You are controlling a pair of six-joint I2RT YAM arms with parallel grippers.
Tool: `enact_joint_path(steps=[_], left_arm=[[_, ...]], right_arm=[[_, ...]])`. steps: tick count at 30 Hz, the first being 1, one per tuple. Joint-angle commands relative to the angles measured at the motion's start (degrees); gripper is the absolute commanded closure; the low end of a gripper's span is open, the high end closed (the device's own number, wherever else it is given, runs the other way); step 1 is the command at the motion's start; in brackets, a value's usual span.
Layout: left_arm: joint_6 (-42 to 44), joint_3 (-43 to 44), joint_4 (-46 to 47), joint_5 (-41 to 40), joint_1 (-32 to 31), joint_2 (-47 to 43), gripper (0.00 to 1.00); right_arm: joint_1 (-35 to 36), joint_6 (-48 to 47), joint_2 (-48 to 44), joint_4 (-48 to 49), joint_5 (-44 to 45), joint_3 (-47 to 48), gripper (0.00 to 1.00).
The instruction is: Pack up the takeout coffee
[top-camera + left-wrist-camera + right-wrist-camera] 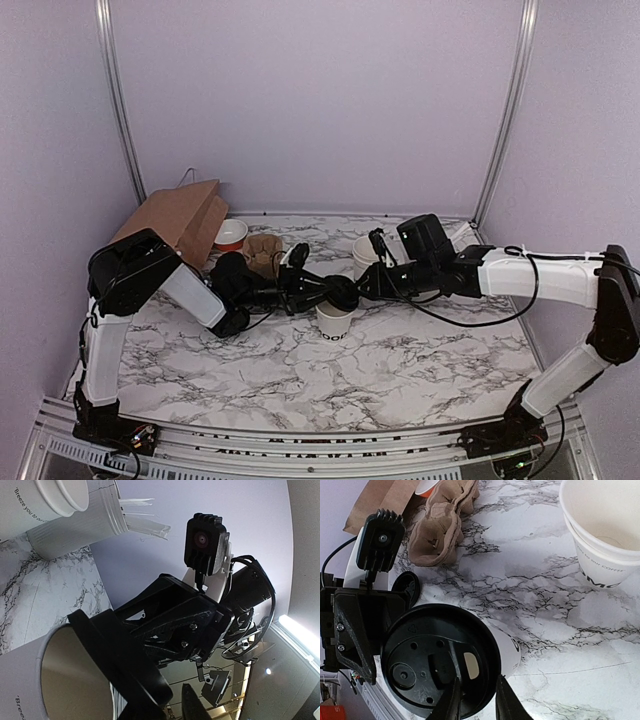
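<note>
Seen from above, two black robot arms meet nose to nose over the middle of a marble table [400, 370]. Between them stands the paper cup [335, 322], upright, its long axis vertical and its mouth facing up. It stands directly under the point where the two grippers meet, so neither arm is clearly nearer.

The black lid [427, 655] hovers over the cup's mouth. The right wrist camera faces it almost flat on, and only a sliver of white cup wall shows past its right edge. From the left wrist camera the lid appears as a slanted dark band across the rim with the cup's hollow open below it, so it looks tilted and not yet seated.

The right gripper [477, 690] reaches in from the right. One of its fingers lies across the lid's face and the other outside the rim, so it appears to pinch the lid by its edge. The left gripper [305, 290] comes from the opposite side, right beside the lid's far edge. Its fingers are only slightly open.

The next move likely depends on levelling the lid squarely over the rim before pressing it straight down.

Behind them are a stack of cups [600, 540], a pulp cup carrier [437, 535] and a brown paper bag [180, 215].
</note>
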Motion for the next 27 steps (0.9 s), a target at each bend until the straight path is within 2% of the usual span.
enact_joint_path(steps=[1,27], left_arm=[[0.3,-1.1,2.9,0.5,0.6,0.4,0.74],[1.5,-5.8,2.5,0.5,2.3,-2.8,0.72]], right_arm=[[-0.1,-0.3,0.7,0.7,-0.3,0.2,0.75],[0.5,-1.2,1.8,-0.4,0.8,1.6,0.74]])
